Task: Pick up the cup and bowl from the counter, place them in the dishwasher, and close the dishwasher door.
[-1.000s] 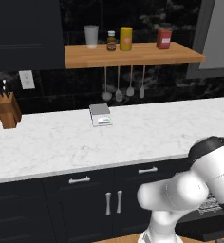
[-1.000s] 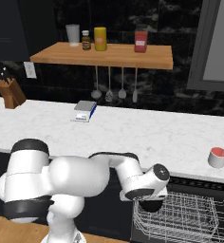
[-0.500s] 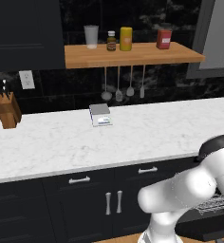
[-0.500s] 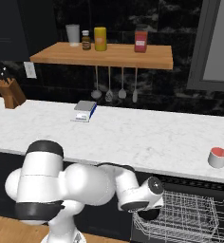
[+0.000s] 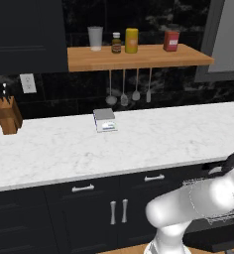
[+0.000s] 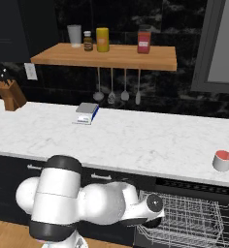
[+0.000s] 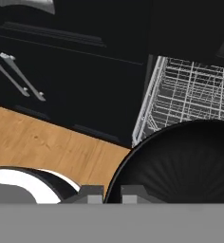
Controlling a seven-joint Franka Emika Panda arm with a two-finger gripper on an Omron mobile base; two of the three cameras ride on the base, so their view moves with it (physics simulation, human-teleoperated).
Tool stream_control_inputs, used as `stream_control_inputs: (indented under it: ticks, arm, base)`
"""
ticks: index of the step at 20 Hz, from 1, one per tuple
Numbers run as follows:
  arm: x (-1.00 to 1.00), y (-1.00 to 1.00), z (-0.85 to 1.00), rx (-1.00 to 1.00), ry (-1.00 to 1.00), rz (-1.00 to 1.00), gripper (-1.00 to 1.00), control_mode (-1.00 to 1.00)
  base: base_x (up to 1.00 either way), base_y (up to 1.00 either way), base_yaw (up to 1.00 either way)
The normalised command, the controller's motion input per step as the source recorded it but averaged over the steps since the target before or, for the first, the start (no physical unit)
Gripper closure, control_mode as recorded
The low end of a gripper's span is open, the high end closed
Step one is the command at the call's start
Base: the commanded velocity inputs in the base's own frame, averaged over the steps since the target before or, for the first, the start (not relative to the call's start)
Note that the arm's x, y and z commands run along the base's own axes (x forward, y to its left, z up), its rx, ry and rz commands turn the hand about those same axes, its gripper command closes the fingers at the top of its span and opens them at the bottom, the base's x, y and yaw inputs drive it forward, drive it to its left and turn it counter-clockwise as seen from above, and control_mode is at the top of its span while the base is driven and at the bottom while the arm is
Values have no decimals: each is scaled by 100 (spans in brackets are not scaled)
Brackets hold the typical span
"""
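Just below counter height, holding the dark bowl point(image 7: 180, 161), gripper point(image 7: 110, 195) jaws pinching its rim. Carry level to the dishwasher point(image 6: 184, 186) rack point(image 7: 190, 95) at 1 o'clock; lower gently. Leave the cup point(image 6: 223, 161), at 3 o'clock on the counter point(image 6: 136, 140), for later.

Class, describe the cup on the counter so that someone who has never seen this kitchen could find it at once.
Start at the long white marble counter and follow it to its right end, just above the open dishwasher with its grey wire racks. There stands the cup, alone: small and grey with a red top, unlike the clear glass and jars up on the wooden shelf.
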Motion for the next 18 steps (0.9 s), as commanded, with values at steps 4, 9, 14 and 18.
stream_control_inputs:
  ticks: [4,9,14,18]
  arm:
    - [31,0,-5,0,-2,0,100,-100]
    - [32,-4,0,0,0,0,100,-100]
    - [29,-20,-34,-2,2,0,100,-100]
    - [27,-23,-44,-3,9,0,100,-100]
  base:
    - [0,0,0]
    - [0,0,0]
    - [0,0,0]
    - [0,0,0]
